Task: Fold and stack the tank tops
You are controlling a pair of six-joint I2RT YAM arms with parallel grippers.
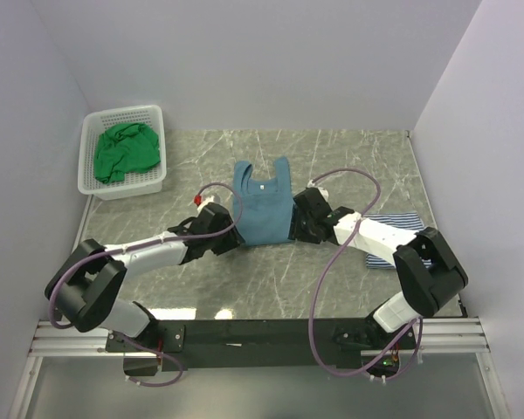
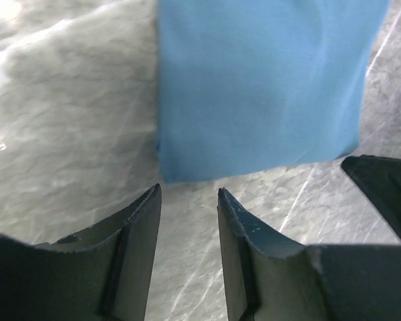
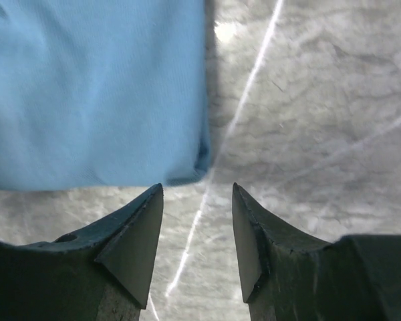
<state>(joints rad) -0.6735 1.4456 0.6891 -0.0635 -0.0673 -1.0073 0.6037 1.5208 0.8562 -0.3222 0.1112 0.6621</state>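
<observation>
- The tank tops lay in three separate places. The teal-blue tank top (image 1: 262,214) was flat in the middle of the surface (image 1: 349,166), with its straps toward the far wall.
- The green tank top (image 1: 122,150) was crumpled inside the white basket (image 1: 127,113) at the far left corner.
- The striped tank top (image 1: 400,221) was at the right side of the surface, and the right arm (image 1: 375,236) hid a part of it from us.
- The left claw (image 2: 189,194) was open only a little, with a narrow gap, and it held nothing. We saw its tips just beside the near left corner of the teal-blue tank top.
- The right claw (image 3: 197,190) was also a little open and empty. Its tips were just beside the near right corner of the same top, where the edge of the cloth looked doubled.
</observation>
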